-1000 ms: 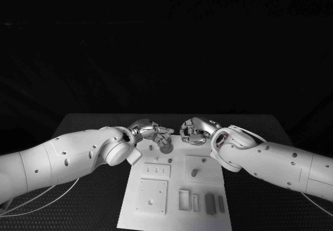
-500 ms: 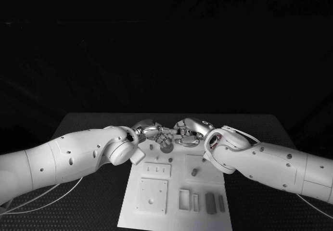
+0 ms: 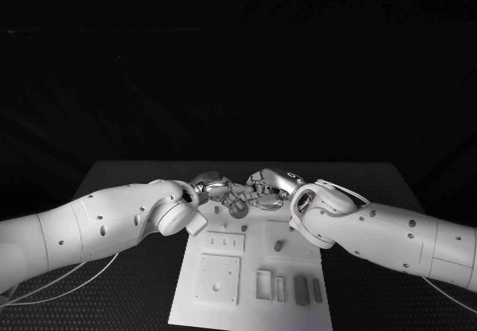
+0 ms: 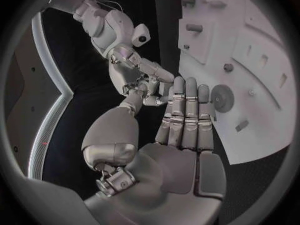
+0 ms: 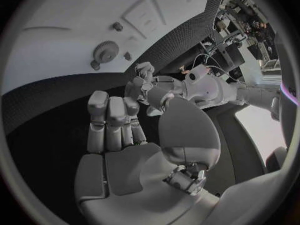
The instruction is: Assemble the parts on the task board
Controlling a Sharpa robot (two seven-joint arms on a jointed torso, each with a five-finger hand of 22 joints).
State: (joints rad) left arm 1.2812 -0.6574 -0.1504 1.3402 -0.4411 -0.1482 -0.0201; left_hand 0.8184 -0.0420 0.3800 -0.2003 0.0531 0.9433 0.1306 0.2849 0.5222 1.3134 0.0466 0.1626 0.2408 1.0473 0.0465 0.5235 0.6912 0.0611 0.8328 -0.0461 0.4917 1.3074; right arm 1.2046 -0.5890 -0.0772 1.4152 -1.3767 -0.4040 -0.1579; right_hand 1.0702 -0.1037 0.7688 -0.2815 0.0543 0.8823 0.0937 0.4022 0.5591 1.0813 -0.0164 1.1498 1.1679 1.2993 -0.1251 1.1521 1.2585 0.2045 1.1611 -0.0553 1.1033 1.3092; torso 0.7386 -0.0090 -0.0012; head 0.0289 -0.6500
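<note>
Now the hands meet over the task board's (image 3: 249, 303) far end.
The right hand (image 3: 267, 190) has closed in on the left hand (image 3: 220, 192) above the gear (image 4: 222, 97); whether either's fingers hold anything, I cannot tell.

The worktop (image 3: 119, 181) is a black surface with a fine woven texture, its far edge straight across the head view. Behind it the background is uniformly dark, with no wall detail visible. Overall lighting is dim and falls mainly on the worktop
</note>
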